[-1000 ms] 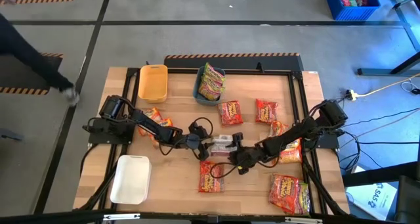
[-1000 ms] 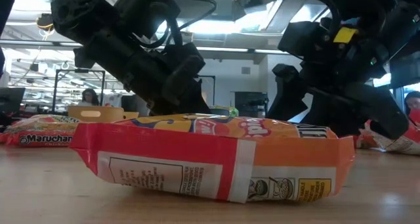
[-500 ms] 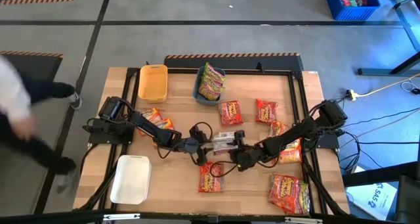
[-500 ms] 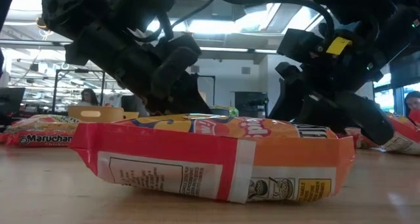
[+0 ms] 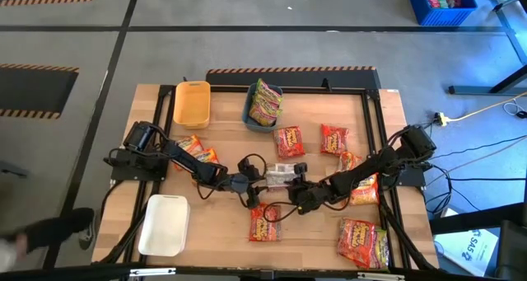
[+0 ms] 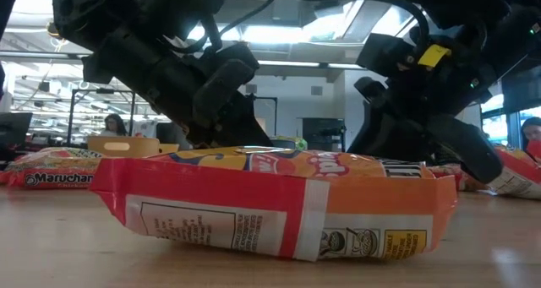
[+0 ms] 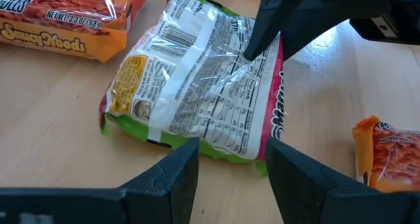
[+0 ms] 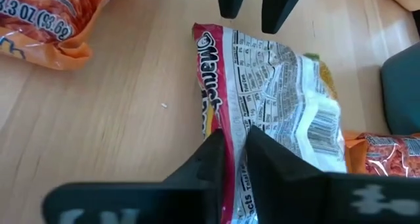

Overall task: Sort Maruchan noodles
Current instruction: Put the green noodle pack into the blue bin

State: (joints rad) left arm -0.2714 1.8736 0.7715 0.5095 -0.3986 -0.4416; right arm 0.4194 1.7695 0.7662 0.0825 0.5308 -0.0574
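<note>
A green-edged Maruchan noodles packet lies face down at the table's middle, its white printed back up. My right gripper comes at it from the table's right and is shut on its right end. My left gripper stands open at the packet's opposite end, a finger to either side of that end; whether they touch it I cannot tell. Both grippers face each other across the packet. My right gripper pinches the crinkled film of the packet's right end, beside the red-printed edge, between its two fingers. The fingers slant down from the table's right. The left wrist view shows their tips meeting on the film. The packet lies flat on the wood.
Far side: a yellow tray and a blue-grey tray holding green packets. A white tray sits near left. Orange and red packets lie around; one fills the low view.
My right gripper has edged toward the face-down packet and the table's far edge. The packet has shifted slightly toward the far edge. My left arm has resettled a little beside the packet's other end.
</note>
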